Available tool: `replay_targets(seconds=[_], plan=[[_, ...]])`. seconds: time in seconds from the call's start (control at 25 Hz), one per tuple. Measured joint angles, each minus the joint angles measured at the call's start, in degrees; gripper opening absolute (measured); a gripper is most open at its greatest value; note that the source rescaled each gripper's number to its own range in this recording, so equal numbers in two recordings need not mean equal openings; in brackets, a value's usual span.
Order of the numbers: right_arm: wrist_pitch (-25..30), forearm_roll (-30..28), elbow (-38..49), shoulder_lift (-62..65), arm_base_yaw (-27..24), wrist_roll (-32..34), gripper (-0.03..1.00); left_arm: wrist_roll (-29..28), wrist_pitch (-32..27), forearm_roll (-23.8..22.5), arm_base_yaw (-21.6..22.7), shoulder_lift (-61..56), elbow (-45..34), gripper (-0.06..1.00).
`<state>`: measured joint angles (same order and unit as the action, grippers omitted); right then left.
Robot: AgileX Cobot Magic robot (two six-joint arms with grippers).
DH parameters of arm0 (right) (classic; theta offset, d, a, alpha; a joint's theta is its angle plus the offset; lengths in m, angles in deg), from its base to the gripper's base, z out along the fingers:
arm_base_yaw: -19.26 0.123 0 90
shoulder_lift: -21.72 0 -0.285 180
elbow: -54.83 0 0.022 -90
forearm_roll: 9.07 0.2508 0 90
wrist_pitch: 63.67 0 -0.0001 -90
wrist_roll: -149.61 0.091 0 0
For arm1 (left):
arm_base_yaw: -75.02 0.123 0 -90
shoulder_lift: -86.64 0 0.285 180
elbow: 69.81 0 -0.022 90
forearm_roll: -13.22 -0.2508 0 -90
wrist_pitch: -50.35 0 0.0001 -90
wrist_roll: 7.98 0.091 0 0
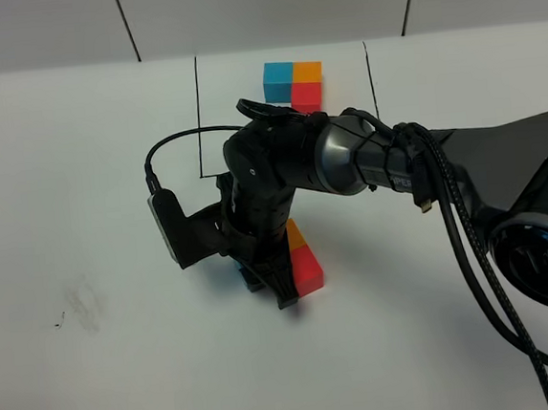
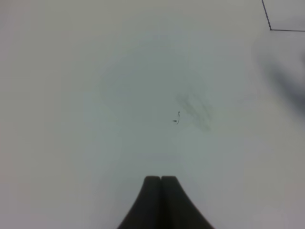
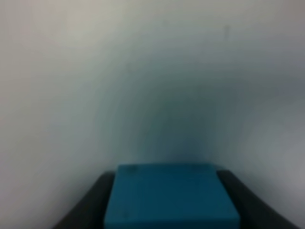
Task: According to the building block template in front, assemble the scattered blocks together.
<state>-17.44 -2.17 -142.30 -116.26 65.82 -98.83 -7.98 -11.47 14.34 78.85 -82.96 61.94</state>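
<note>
The building block template (image 1: 293,81) lies at the far middle of the table, an L of blue, orange and red cubes between two thin black lines. Nearer, an orange cube (image 1: 296,233) and a red cube (image 1: 306,268) sit touching each other. My right gripper (image 1: 267,284) reaches across the middle and points down just left of them. The right wrist view shows it (image 3: 167,191) shut on the sky-blue cube (image 3: 171,198). In the high view only a sliver of that blue cube (image 1: 249,280) shows under the fingers. My left gripper (image 2: 161,180) is shut over bare table and holds nothing.
The white table (image 1: 78,164) carries a faint grey smudge (image 1: 81,308) at the left, also seen as a smudge (image 2: 193,105) in the left wrist view. A corner of the black frame line (image 2: 270,29) shows there. Thick cables (image 1: 470,245) hang from the right arm.
</note>
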Motion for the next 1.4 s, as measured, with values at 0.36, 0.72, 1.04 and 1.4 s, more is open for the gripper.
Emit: replay_targets(seconds=[0.36,0.72,1.04,1.4], plan=[[0.1,0.4,0.0,0.0,-1.2,-0.6,0.43,0.0,0.0,0.0,0.0,0.0,0.0,0.00],[0.3,0.6,-0.1,-0.3,-1.5,-1.7,0.43,0.0,0.0,0.0,0.0,0.0,0.0,0.00],[-0.3,0.7,-0.3,-0.7,-1.6,-1.0,0.43,0.0,0.0,0.0,0.0,0.0,0.0,0.00],[-2.1,0.5,-0.4,-0.7,-1.7,0.0,0.52,0.0,0.0,0.0,0.0,0.0,0.0,0.00]])
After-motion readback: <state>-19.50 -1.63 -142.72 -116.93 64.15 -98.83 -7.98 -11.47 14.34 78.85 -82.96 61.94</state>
